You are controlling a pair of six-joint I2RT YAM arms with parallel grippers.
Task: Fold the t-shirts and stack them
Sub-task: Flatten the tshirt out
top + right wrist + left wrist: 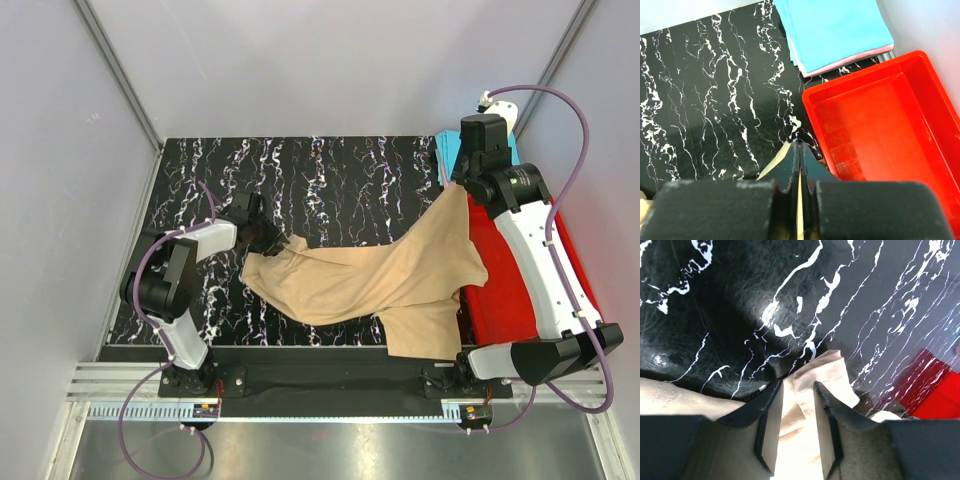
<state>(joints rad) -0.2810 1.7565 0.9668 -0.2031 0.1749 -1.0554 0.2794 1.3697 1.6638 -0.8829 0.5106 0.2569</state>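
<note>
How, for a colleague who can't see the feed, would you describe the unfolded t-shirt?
Find the black white-veined tabletop, then the red plastic bin on its right. The tan cloth t-shirt sprawls leftwards from that bin's edge; unlike the flat folded cyan shirt beyond, it is loose and wrinkled.

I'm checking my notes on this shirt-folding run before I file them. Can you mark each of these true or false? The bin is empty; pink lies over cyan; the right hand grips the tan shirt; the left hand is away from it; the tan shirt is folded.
1. The red bin is empty. True, as far as the right wrist view shows.
2. The pink t-shirt lies on the cyan t-shirt. False: cyan is on top.
3. The right hand is shut on the tan t-shirt. True.
4. The left hand is away from the tan t-shirt. False: tan cloth lies between its fingers.
5. The tan t-shirt is folded. False: it lies rumpled between the hands.
</note>
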